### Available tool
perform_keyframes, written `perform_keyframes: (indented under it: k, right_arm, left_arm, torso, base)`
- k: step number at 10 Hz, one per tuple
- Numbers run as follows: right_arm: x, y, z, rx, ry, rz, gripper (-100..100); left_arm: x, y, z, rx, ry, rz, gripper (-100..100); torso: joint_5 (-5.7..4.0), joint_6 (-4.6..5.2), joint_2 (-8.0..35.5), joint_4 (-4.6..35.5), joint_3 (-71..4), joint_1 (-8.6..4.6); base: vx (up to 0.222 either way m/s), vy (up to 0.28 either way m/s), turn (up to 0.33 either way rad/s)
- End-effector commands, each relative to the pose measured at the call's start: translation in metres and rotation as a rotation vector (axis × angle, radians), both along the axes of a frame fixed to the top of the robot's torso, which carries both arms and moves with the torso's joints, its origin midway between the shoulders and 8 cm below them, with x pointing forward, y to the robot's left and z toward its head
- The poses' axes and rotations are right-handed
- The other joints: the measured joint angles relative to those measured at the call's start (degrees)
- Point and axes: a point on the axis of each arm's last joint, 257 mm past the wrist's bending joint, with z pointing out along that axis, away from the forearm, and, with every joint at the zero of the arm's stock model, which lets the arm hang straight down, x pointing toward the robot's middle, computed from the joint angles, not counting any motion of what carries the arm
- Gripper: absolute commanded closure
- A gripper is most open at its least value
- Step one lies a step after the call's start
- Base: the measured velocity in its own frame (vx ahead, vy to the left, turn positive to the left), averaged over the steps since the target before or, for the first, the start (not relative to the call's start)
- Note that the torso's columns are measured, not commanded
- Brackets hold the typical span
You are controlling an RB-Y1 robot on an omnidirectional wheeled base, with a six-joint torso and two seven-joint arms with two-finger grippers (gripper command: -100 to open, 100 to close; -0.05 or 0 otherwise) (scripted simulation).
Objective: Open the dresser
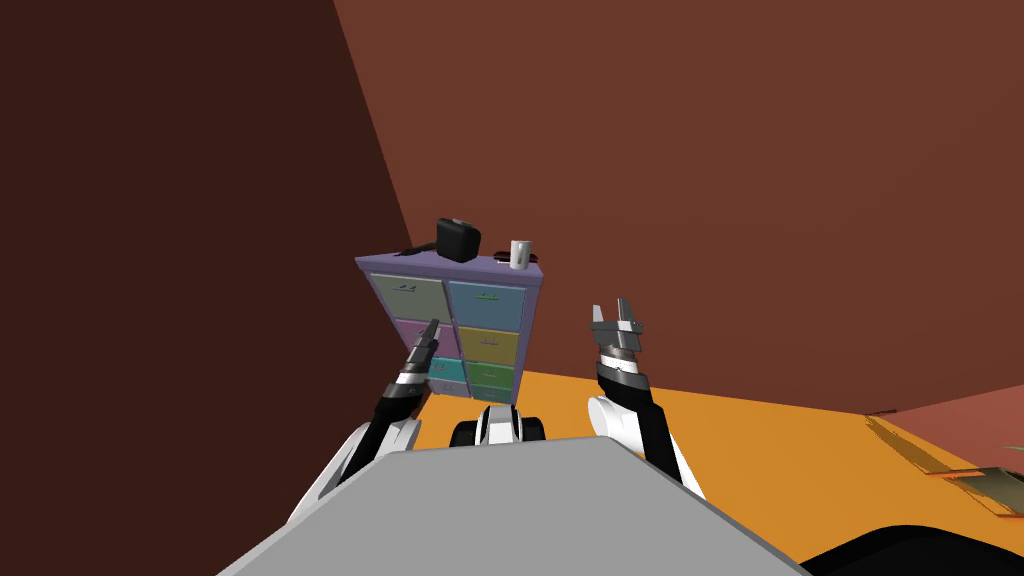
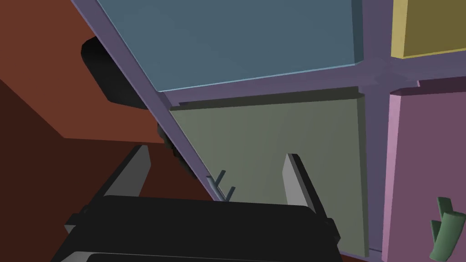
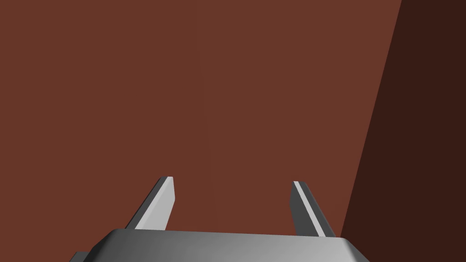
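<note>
The dresser [image 1: 400, 263] has a purple frame and several coloured drawer fronts, and stands against the brown wall just ahead. All its drawers look shut. My left gripper [image 1: 431, 333] is open, close to the upper left drawers. In the left wrist view, my left gripper [image 2: 216, 175] points at the grey-green drawer front [image 2: 282, 150]. A thin grey handle [image 2: 221, 186] shows between the fingers, just above the gripper body. A blue drawer [image 2: 236, 41] and a pink drawer [image 2: 423, 159] with a green handle [image 2: 443, 227] lie around it. My right gripper [image 1: 617, 315] [image 3: 232, 182] is raised to the right of the dresser, open and empty.
A black box-like object [image 1: 458, 240] and a white mug [image 1: 520, 253] stand on the dresser top. The dresser sits near a room corner, with a darker wall [image 1: 180, 250] on its left. Orange floor [image 1: 760, 450] spreads to the right.
</note>
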Motion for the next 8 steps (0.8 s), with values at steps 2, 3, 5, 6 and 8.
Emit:
perform_keyframes:
  k: [2,3,5,6,8]
  right_arm:
    - [0.000,0.000,0.000,0.000,0.000,0.000,0]
    - [0.000,0.000,0.000,0.000,0.000,0.000,0]
    - [0.000,0.000,0.000,0.000,0.000,0.000,0]
    - [0.000,0.000,0.000,0.000,0.000,0.000,0]
    - [0.000,0.000,0.000,0.000,0.000,0.000,0]
  left_arm:
    - [0.009,0.000,-0.030,0.003,0.061,0.008,-100]
    - [0.011,0.001,-0.043,0.010,0.087,0.008,-100]
    - [0.014,0.002,-0.056,0.020,0.114,0.007,-100]
    - [0.016,0.003,-0.070,0.032,0.141,0.006,-100]
    - [0.018,0.005,-0.085,0.041,0.170,0.007,-100]
  torso:
    - [0.02,-0.01,0.05,0.01,0.03,0.10]
    - [0.06,-0.01,0.09,0.02,0.05,0.20]
    - [0.02,0.00,0.04,0.01,0.03,0.08]
    - [0.04,-0.01,0.00,0.00,0.00,0.14]
    - [0.02,0.00,-0.01,0.00,-0.01,0.06]
  base:
    - [-0.008,-0.105,-0.004]
    - [-0.013,-0.109,-0.010]
    - [-0.006,-0.099,-0.003]
    - [0.001,-0.103,-0.010]
    - [0.007,-0.101,-0.003]
